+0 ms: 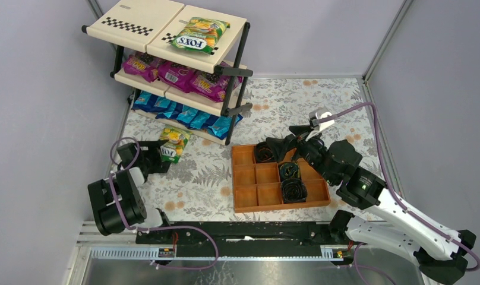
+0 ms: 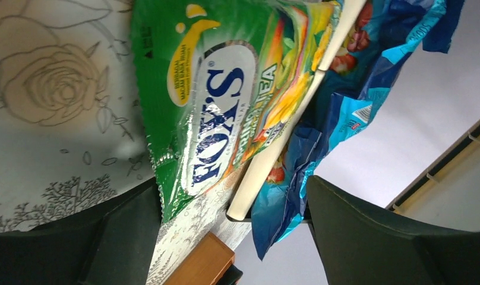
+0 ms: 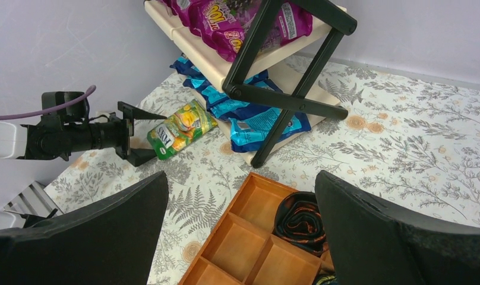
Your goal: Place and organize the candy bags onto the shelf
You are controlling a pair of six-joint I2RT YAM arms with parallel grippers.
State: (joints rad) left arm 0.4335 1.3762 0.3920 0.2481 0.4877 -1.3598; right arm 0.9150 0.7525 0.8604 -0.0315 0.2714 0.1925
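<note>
Floral worktop (image 1: 285, 101), grey walls. Green-yellow candy bag (image 1: 174, 142) lying flat just beside shelf (image 1: 136, 29) foot. Left end effector (image 1: 161, 157) spread wide at its near end, gripping nothing; right end effector (image 1: 280, 135) wide, empty. Probably light, crinkly, slippery: best pinched at sealed edge.

From the top external view we look steeply down from above and behind the arm bases, taking in the whole table (image 1: 285, 107), with the shelf (image 1: 136, 24) far left and the tray (image 1: 245, 177) nearer. Our left wrist view sits very close to the green candy bag (image 2: 220, 107) on the table, rolled sideways and facing the shelf's bottom tier. Our right wrist view stands farther back, facing left across the table; with the overhead it shares shelf, tray, that bag and the left gripper (image 3: 150, 135).
</note>
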